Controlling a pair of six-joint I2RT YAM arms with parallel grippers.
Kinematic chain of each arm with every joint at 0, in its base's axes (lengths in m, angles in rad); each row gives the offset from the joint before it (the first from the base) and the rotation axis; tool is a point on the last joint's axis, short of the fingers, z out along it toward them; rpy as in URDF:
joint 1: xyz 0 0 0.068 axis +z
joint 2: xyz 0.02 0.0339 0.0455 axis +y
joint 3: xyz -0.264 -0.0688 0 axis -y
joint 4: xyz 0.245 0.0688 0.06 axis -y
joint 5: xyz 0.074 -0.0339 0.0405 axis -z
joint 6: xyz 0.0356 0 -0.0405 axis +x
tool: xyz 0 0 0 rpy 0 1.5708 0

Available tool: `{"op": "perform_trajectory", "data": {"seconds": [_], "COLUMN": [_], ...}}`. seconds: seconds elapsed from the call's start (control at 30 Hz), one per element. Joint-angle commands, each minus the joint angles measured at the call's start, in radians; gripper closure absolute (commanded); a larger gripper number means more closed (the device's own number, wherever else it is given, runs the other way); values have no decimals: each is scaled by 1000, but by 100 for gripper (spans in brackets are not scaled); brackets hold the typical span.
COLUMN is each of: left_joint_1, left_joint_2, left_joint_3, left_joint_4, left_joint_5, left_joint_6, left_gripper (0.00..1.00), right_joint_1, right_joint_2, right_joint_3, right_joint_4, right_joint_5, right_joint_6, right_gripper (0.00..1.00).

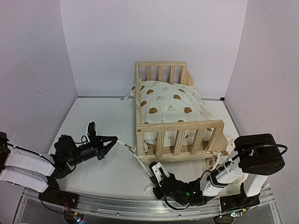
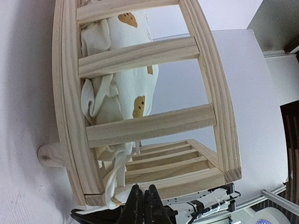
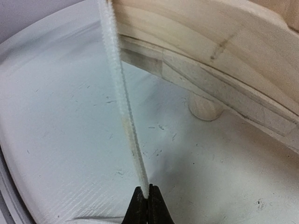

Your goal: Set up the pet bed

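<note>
The pine pet bed (image 1: 180,125) stands right of centre, its slatted front rail facing me. The bear-print cushion (image 1: 170,100) lies puffed up inside it. My left gripper (image 1: 113,140) is left of the bed's near-left corner, shut on a white cushion tie (image 1: 127,145) that runs to that corner. In the left wrist view the shut gripper (image 2: 143,195) sits just before the rail (image 2: 149,126), with the tie (image 2: 110,186) beside it. My right gripper (image 1: 153,167) is below the same corner, shut on a second tie (image 3: 124,107) stretched taut from the gripper (image 3: 148,193) to the frame (image 3: 224,46).
White walls enclose the white table (image 1: 103,116) on the left, back and right. A metal rail (image 1: 140,207) carries the arm bases at the near edge. One round foot of the bed (image 3: 203,106) rests on the table near the right gripper.
</note>
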Motion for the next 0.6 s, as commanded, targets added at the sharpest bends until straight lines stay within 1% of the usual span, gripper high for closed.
{"op": "perform_trajectory", "data": {"seconds": [0.0, 0.07, 0.17, 0.3, 0.4, 0.47, 0.57], "left_joint_1": [104, 152, 195, 208, 212, 221, 234], "left_joint_2": [0, 22, 82, 245, 377, 467, 559], "left_joint_3": [48, 62, 104, 177, 254, 290, 303], "left_joint_4": [117, 117, 116, 135, 198, 236, 311], "left_joint_5": [-41, -41, -45, -46, -41, -46, -106], "left_joint_6": [8, 4, 5, -21, -28, -67, -139], "left_gripper": [100, 100, 100, 100, 100, 100, 100], "right_joint_1": [22, 28, 60, 123, 154, 166, 176], "right_joint_2": [-65, -86, -142, -230, -277, -318, -375], "right_joint_3": [6, 7, -13, -24, -62, -98, -128], "right_joint_4": [-193, -234, -286, -382, -390, -387, -399], "right_joint_5": [-106, -138, -128, -124, -153, -163, -189], "right_joint_6": [22, 17, 18, -7, -20, -23, -43], "right_gripper": [100, 100, 100, 100, 100, 100, 100]}}
